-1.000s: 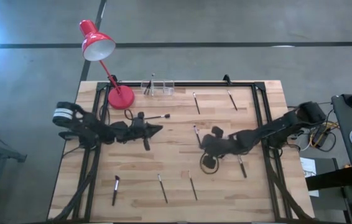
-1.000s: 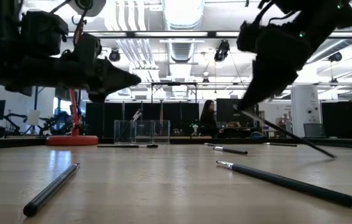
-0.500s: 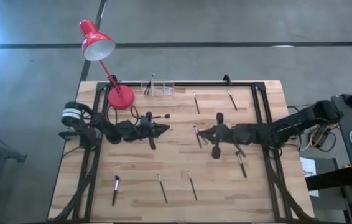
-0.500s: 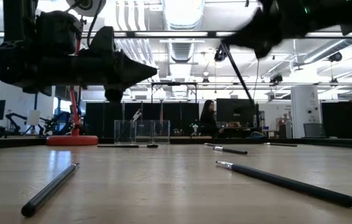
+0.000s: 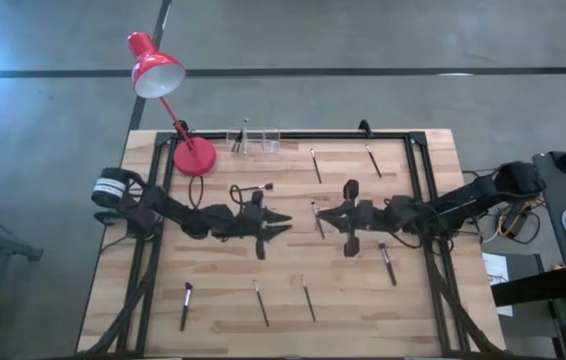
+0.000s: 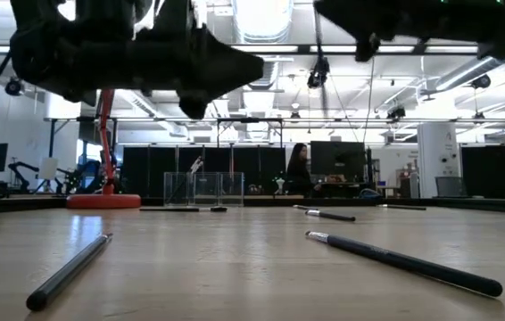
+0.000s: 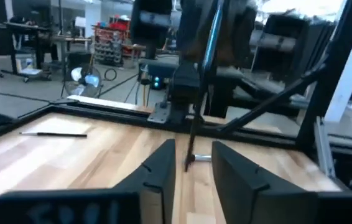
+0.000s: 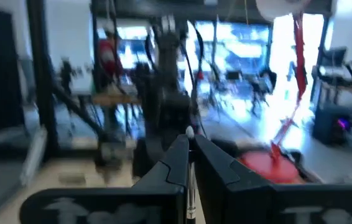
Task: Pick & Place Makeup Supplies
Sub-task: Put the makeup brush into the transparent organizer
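Note:
My right gripper (image 5: pixel 321 212) is near the table's middle, level and pointing toward the table's left, shut on a thin dark makeup brush (image 7: pixel 191 140). My left gripper (image 5: pixel 284 222) faces it from the left, open, its fingers (image 7: pixel 163 171) apart, a short way from the brush and touching nothing. Other makeup brushes lie flat on the wood: two at the far side (image 5: pixel 315 165) (image 5: pixel 373 160), one by the left arm (image 5: pixel 251 187), one at the right (image 5: pixel 388 265) and three near the front (image 5: pixel 185 305) (image 5: pixel 261 302) (image 5: pixel 306 298). My right gripper pinches the brush's metal ferrule between its two fingers (image 8: pixel 173 158). The fingers come level from the table's right and lie across the brush. The brush is lifted clear of the table and stands nearly upright, its lower part (image 7: pixel 189 155) hanging below the fingers.
A red desk lamp (image 5: pixel 193 155) stands at the far left corner. Clear holders (image 5: pixel 253 140) with brushes in them stand at the far edge. A black frame (image 5: pixel 415 170) runs round the table top. Bare wood shows between the grippers and the front row of brushes.
My right gripper has tipped from pointing down to level and risen, lifting the brush's end off the table; the brush now hangs near upright. My left gripper has moved toward the table's right, closer to the right gripper, risen a little, and opened.

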